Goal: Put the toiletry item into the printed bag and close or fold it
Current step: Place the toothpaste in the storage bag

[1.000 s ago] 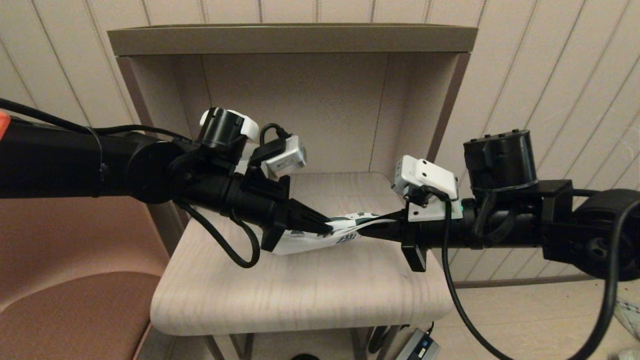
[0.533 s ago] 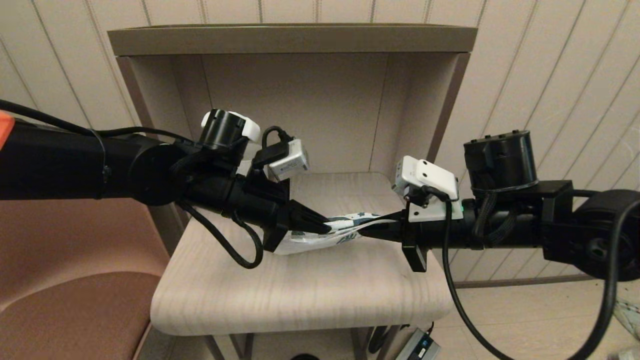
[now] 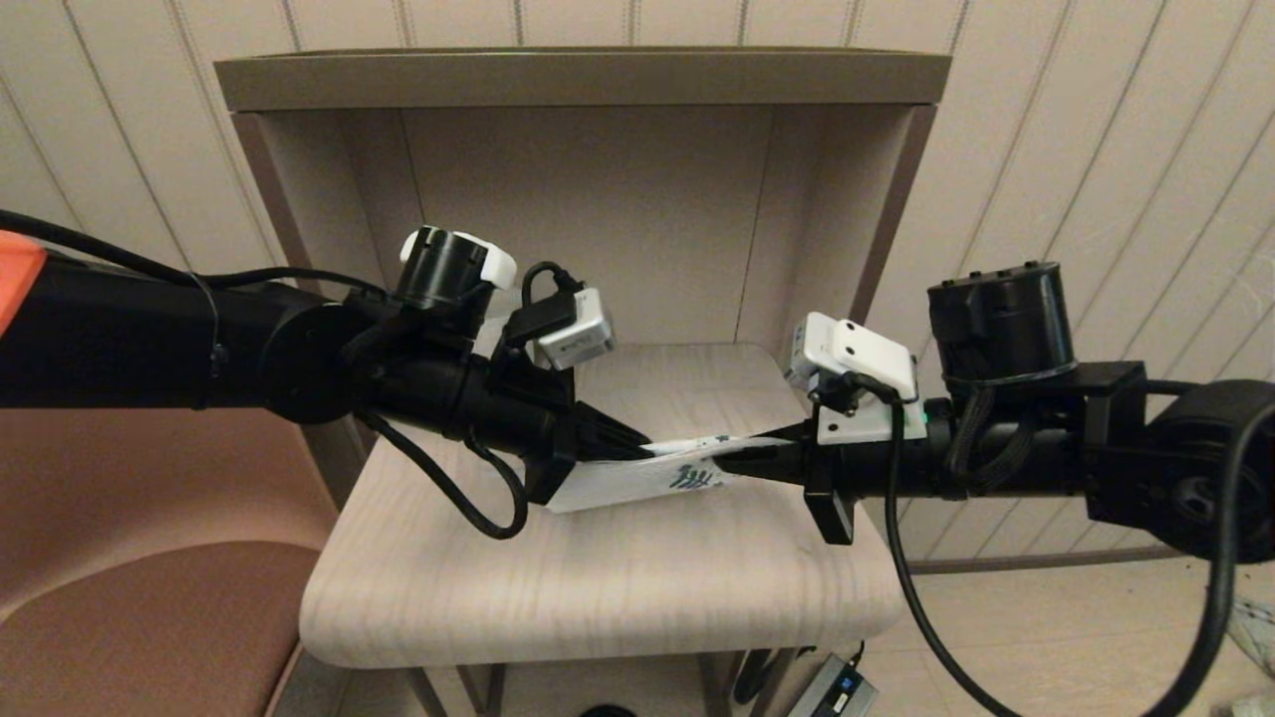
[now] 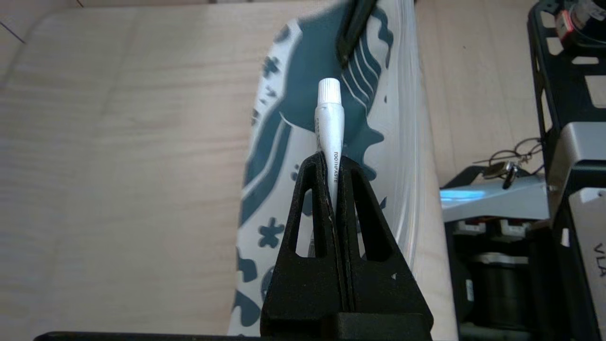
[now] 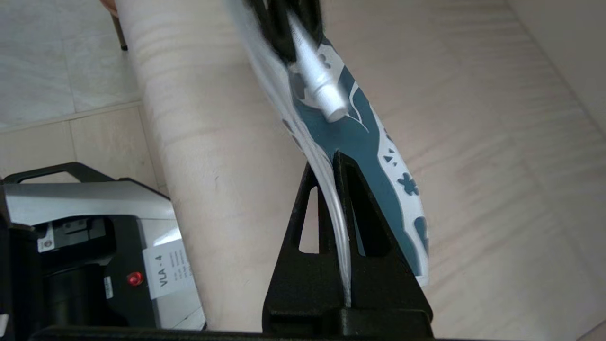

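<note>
Bench, pale wood grain, set in an open cabinet. Above its middle the two hands meet tip to tip. Left hand, clamped on the tube: the tail lies between the pressed fingers, the capped end points toward the right hand, over the bag's teal print. Right hand, closed on one edge of the bag, which hangs clear of the bench between the two hands. Cabinet back wall behind.
</note>
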Motion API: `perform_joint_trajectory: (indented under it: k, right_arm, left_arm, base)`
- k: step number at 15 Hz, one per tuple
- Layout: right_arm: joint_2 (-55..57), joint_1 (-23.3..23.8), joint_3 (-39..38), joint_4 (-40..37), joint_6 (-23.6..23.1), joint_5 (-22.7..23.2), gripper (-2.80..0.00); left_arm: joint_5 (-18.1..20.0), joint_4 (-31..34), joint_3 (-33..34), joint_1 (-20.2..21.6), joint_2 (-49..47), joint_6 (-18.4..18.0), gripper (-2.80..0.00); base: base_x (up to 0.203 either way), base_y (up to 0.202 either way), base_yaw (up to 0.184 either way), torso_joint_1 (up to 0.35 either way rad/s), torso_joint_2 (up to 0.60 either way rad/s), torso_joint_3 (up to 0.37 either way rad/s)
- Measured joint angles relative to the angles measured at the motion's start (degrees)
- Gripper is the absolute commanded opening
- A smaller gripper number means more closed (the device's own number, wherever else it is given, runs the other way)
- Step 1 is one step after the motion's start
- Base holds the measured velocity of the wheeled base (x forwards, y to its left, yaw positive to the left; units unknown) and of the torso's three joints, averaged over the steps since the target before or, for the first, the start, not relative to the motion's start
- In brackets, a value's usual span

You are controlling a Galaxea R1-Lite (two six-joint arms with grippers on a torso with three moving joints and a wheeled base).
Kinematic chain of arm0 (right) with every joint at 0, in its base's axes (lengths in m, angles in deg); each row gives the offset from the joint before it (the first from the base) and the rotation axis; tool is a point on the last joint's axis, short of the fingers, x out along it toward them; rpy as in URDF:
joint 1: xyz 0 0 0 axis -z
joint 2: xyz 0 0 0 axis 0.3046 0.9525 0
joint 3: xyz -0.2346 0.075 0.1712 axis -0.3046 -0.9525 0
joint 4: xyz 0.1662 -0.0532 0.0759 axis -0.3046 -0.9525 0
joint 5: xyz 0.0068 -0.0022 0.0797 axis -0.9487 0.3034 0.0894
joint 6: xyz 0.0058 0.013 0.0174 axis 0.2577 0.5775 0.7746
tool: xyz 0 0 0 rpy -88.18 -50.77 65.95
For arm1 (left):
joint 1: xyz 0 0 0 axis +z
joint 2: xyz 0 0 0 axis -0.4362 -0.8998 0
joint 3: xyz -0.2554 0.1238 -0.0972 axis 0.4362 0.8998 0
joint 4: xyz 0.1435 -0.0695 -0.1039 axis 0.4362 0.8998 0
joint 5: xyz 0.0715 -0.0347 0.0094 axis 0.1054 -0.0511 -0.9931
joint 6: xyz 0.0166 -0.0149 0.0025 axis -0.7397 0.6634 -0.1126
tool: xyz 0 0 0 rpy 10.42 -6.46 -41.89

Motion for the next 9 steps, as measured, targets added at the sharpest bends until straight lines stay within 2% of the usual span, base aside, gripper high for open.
perform_joint_trajectory:
  k: [4,9]
  right_arm:
    - [0.0,0.2,-1.6,2.2,0.1,0.1,-2.80]
    - [0.4,0.3,-2.5,3.5,0.1,0.1,-2.80]
  left_arm:
    - [-1.0,0.7,-3.0,2.1,1.7,0.3,-2.80]
    - [-3.4,5.7,-4.0,2.4,5.0,0.0,-2.80]
  base:
    - [0.000,0.000,0.000,0.000,0.00,0.000]
    - [0.000,0.000,0.000,0.000,0.00,0.000]
